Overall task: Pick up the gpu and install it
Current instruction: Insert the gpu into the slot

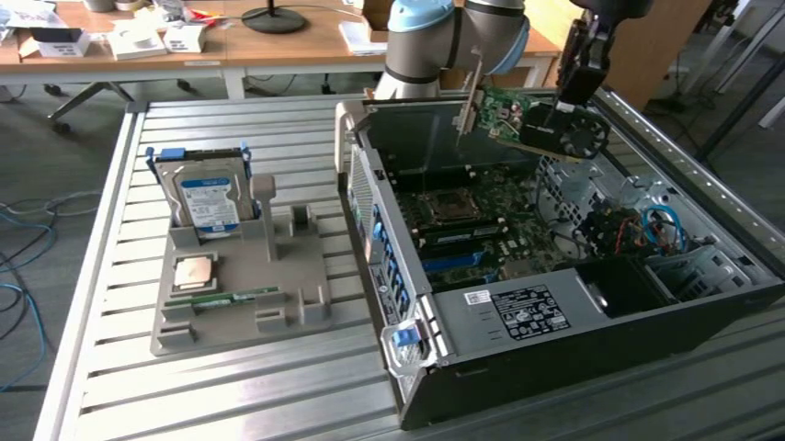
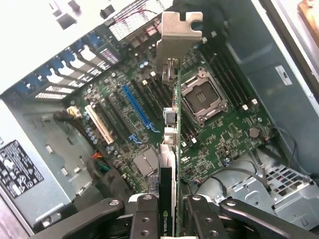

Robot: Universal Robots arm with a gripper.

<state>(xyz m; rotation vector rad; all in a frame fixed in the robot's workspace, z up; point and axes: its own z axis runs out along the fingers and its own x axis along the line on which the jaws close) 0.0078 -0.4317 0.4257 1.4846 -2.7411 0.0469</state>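
Clamped on the gpu point(image 1: 530, 121) at its black fan end, the hand point(image 2: 169, 215) held the card edge-on in the air above the open computer case point(image 1: 528, 377), with the silver bracket point(image 2: 179, 35) farthest from the fingers and no part of the card touching the board below. I judged the card light and stiff but fragile: a thin board with exposed parts, best held by the fan housing or bare edges, as it was, and with a thin bracket that could bend if knocked against the case wall. Beneath everything lay the slatted metal worktop point(image 1: 110, 276). The case, lying on its side with the panel off, held the motherboard point(image 2: 224, 134) with what looked like an empty processor socket point(image 2: 204, 97), a long blue slot point(image 2: 137, 107) and a white one beside it, both unoccupied, plus a labelled power supply point(image 1: 521, 312) and loose cables. At the exterior view's left, well apart from the case, a grey holder point(image 1: 294, 312) carried a hard drive point(image 1: 209, 197) standing upright, a processor chip point(image 1: 197, 273) lying flat, and a memory stick point(image 1: 227, 297) in its groove.
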